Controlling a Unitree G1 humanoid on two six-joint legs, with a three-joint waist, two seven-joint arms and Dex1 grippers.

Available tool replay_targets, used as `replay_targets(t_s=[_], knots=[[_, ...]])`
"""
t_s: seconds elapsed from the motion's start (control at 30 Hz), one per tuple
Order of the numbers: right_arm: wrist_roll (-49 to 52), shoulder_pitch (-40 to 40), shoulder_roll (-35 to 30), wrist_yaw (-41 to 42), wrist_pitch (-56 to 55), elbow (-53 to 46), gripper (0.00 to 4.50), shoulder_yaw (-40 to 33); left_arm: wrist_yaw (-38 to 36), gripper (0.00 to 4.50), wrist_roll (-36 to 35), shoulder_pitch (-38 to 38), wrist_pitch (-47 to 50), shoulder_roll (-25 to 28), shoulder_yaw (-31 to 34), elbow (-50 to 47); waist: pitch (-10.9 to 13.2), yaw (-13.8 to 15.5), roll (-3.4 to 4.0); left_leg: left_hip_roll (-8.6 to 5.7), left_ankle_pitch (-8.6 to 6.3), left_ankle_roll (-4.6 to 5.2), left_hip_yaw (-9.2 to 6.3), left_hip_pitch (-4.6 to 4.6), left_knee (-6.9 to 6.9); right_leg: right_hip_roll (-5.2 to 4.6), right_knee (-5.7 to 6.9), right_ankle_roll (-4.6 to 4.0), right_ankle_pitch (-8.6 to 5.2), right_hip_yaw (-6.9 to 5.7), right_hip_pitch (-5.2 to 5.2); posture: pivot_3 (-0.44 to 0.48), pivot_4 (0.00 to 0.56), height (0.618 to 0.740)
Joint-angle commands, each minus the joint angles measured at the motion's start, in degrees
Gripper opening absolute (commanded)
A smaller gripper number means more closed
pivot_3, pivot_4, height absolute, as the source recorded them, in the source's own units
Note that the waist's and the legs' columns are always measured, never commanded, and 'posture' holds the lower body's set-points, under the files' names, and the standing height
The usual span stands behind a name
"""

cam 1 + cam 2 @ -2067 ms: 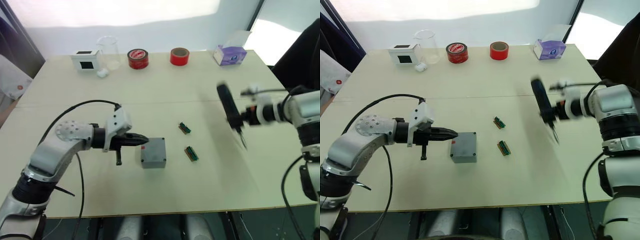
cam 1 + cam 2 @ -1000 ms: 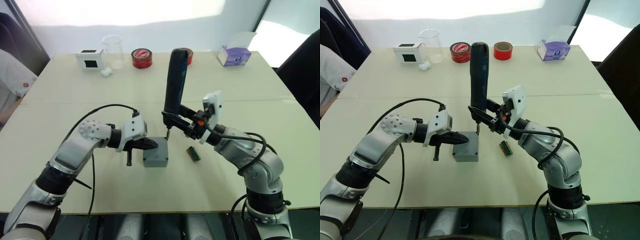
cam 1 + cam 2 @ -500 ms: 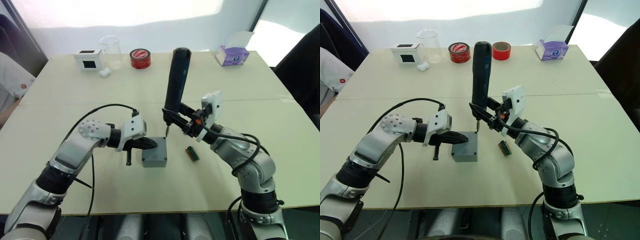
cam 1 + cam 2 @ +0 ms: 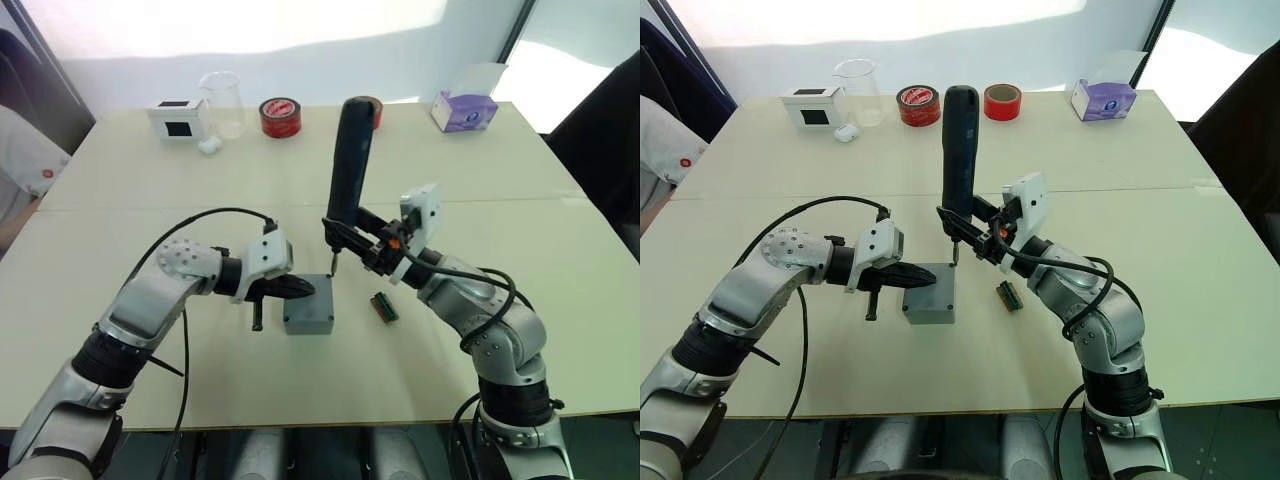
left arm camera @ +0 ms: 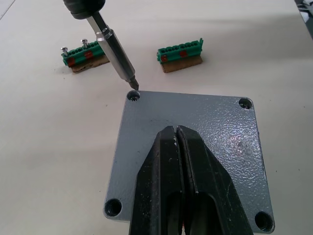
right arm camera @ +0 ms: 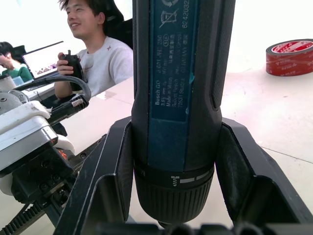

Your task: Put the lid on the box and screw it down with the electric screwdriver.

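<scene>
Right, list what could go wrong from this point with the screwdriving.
1. The bit leans as it meets the corner screw; it may slip out and scar the lid.
2. The left gripper, fingers shut, only presses on the lid; driving torque could turn the lid or the box.
3. The other three corner holes look empty, so the lid may lift at the far corners.

Head stereo pair: looks forward and down over the counter [image 4: 480, 390] from above, both eyes sharing the whole work area. Left wrist camera: close above the lid [image 5: 215, 142]. Right wrist camera: very close on the electric screwdriver [image 6: 178, 98], facing across the counter.
</scene>
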Motion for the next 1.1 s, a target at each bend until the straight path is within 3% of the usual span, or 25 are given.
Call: replay_targets(t_s=[0.03, 1.1], knots=[[2.68, -2.33, 1.58, 0.62, -1.38, -2.01, 1.78, -0.81, -0.10, 0.00, 1.14, 0.86, 1.43, 0.90, -0.66, 0.26, 0.00, -0.02, 0.00, 0.00, 0.00, -0.01, 0.00, 0.00, 0.00, 0.00, 0.00, 0.00, 0.00, 0.00, 0.00, 0.000, 0.150, 0.740], [-3.30, -0.79, -0.47, 5.31, -5.96, 2.34, 1.78, 1.33, -0.11, 0.00, 1.19, 0.26, 1.86, 0.96, -0.15, 0.63, 0.00, 0.00, 0.00, 0.00, 0.00, 0.00, 0.01, 0.09, -0.01, 0.01, 0.00, 0.00, 0.00, 0.01, 0.08, 0.000, 0.150, 0.740]])
